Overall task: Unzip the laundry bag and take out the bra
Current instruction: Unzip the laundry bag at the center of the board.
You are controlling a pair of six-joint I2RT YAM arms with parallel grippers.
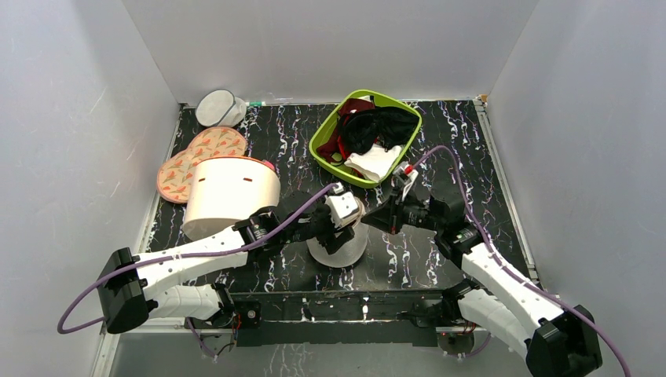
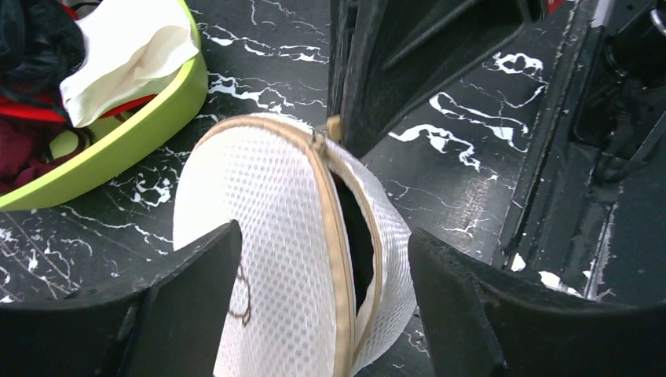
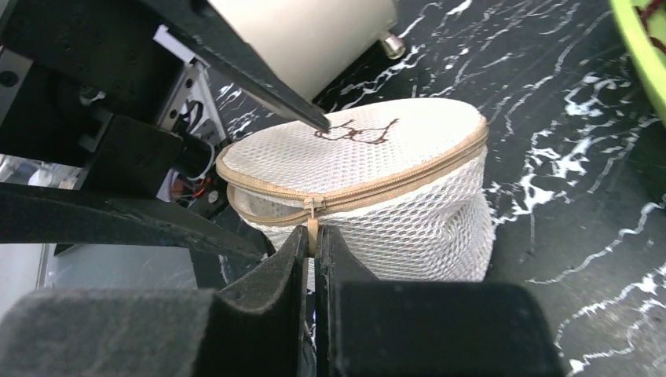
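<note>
Black counter [image 1: 471, 157] veined with white fills the floor of a white-walled booth, seen from above. Low and centre in that overhead view stands the laundry bag [image 1: 339, 245], a small off-white mesh dome, with both arms meeting over it.

From the left wrist camera the laundry bag [image 2: 267, 236] fills the middle of the frame. Its tan zip [image 2: 336, 236] runs down the frame and is parted along a stretch, showing a dark gap [image 2: 360, 236]; what lies inside is too dark to tell. The left tool [image 2: 323, 234] stands wide, one finger on each side of the bag; I cannot tell whether either finger touches the mesh.

In the right wrist view the right tool [image 3: 312, 236] is pinched narrow on the zip pull [image 3: 312, 224], at the near side of the laundry bag [image 3: 377, 196]. A brown squiggle [image 3: 361, 132] marks the bag's flat top.

At upper centre of the overhead frame a lime green basket [image 1: 320, 141] holds a black garment [image 1: 381, 126], a dark red cloth [image 1: 355, 106] and a white cloth [image 1: 375, 161]. Left of centre lies a large cream cylinder [image 1: 232, 192]. Two orange patterned pads [image 1: 196, 157] lie just behind it, with a greyer round mesh pouch [image 1: 216, 108] in the upper left corner.
</note>
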